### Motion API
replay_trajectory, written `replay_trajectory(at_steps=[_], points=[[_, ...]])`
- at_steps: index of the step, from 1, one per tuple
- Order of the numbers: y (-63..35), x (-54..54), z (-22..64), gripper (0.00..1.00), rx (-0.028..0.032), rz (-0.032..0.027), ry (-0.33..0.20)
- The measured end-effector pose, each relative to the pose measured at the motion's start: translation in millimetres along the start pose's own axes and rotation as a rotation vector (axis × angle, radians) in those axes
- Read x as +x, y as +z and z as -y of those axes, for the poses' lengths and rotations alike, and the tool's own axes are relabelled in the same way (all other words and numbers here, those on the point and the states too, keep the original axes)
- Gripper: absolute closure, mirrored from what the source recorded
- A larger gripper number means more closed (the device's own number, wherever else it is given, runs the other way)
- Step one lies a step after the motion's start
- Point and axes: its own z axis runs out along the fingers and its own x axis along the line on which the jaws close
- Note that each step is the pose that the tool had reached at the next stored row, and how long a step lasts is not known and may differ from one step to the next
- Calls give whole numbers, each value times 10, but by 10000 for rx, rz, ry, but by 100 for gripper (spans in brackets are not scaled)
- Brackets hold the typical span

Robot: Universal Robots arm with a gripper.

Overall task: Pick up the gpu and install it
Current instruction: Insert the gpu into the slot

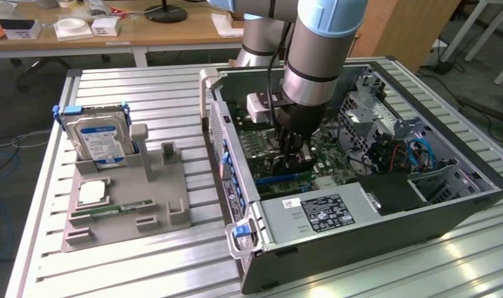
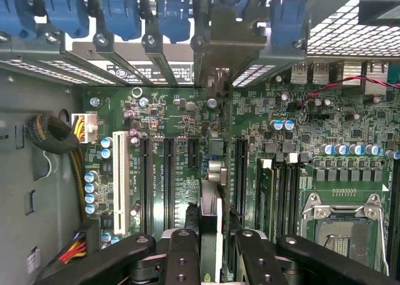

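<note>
My gripper (image 1: 292, 158) reaches down into the open computer case (image 1: 450, 205), just above the green motherboard (image 1: 335, 162). It is shut on the gpu (image 2: 211, 204), a thin card seen edge-on between the two black fingers (image 2: 181, 254). In the wrist view the card stands over the motherboard (image 2: 175, 116) between two long black expansion slots (image 2: 169, 179). Its metal bracket (image 2: 228, 44) sits at the case's rear slot openings. In the exterior view the arm hides most of the card.
On the grey holder (image 1: 127, 230) at the exterior view's left stand a silver hard drive (image 1: 102, 139), a memory stick (image 1: 110, 210) and a square chip (image 1: 92, 194). Inside the case lie a power supply (image 1: 318, 214), blue cables (image 1: 421, 155) and a CPU socket (image 2: 344, 225).
</note>
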Motion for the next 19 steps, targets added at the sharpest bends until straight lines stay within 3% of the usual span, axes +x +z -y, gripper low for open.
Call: replay_trajectory(at_steps=[19], points=[[70, -3, -1, 73, 1, 1, 1]])
